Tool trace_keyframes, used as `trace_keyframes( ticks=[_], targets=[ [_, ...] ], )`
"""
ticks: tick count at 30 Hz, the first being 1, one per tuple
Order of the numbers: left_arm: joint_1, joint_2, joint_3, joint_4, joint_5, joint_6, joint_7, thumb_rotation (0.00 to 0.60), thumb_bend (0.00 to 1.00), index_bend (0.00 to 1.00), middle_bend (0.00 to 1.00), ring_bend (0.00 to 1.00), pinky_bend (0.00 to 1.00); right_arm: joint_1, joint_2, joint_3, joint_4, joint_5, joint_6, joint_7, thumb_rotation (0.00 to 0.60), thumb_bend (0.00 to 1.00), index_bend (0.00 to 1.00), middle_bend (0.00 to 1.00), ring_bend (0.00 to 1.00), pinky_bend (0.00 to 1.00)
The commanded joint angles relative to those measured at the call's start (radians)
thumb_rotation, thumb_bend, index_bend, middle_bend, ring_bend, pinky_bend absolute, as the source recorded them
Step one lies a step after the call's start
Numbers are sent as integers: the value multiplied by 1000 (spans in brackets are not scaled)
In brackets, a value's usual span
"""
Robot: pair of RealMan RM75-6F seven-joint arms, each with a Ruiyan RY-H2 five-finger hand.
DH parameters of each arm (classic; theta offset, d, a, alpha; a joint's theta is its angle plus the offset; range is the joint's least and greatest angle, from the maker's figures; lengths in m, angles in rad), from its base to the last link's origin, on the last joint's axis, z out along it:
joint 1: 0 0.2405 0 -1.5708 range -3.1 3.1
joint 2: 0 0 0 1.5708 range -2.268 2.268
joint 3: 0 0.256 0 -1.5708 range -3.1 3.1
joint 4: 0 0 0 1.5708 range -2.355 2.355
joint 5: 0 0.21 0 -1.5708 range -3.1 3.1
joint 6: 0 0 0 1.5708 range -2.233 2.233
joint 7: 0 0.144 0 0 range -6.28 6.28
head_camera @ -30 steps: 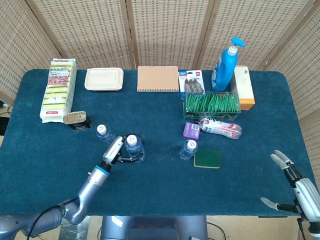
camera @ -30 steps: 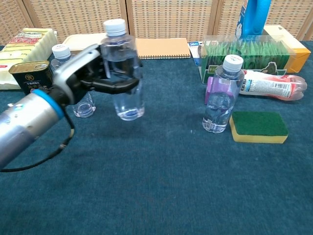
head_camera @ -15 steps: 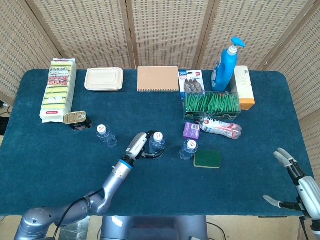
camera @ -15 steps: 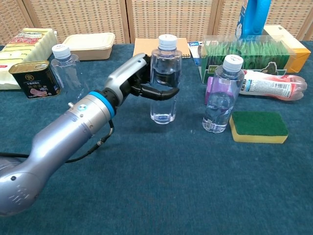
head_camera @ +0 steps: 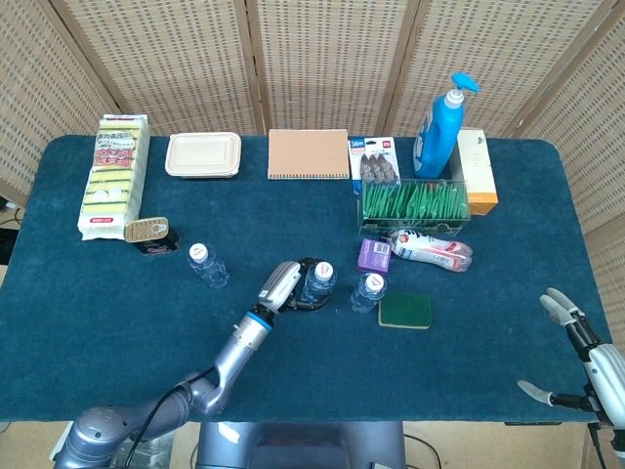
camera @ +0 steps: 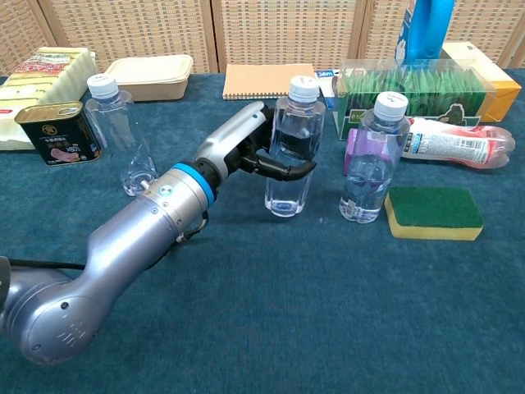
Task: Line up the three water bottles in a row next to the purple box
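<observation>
So the table (head_camera: 117, 322) has a dark blue carpet-like cover, and woven wicker screens (head_camera: 322, 59) stand behind it.

Along the back edge, going left to right: a pack of sponges (head_camera: 114, 176), a beige lidded food container (head_camera: 203, 154), a tan notebook (head_camera: 309, 153), a small blister pack (head_camera: 375, 161), a blue pump bottle (head_camera: 438, 132) and an orange-and-white box (head_camera: 476, 171). In front of those sits a clear box of green packets (head_camera: 414, 205), with a tube lying on its side (head_camera: 432, 249) just in front of it. A small tin can (head_camera: 148, 233) is over on the left, and a green sponge (head_camera: 405, 310) lies near the middle.

The purple box (head_camera: 373, 255) is just left of the tube. One bottle (head_camera: 367, 291) stands right in front of it, touching or nearly so in the chest view. The second bottle (camera: 294, 148) is upright just to the left of that one, its base at or just above the cloth. The third bottle (head_camera: 207, 265) stands well apart on the left, near the can.

The left hand (camera: 258, 148) reaches in from the lower left, fingers wrapped around the middle of the second bottle, thumb curling across the front. The right hand (head_camera: 576, 366) is at the table's bottom right edge, fingers spread and holding nothing.
</observation>
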Motion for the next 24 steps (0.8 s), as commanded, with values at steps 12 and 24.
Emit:
trace_keyframes(
  ticks=[12, 24],
  targets=[
    [-16, -18, 47, 58, 24, 6, -28, 600, 268, 23, 147, 158, 392, -2, 5, 2, 4, -4, 4, 10, 600, 0, 10, 0, 0, 176],
    [-10, -28, 70, 92, 37, 41, -25, 600, 211, 0, 24, 89, 349, -5, 5, 4, 6, -3, 7, 10, 600, 0, 9, 0, 0, 176]
  ],
)
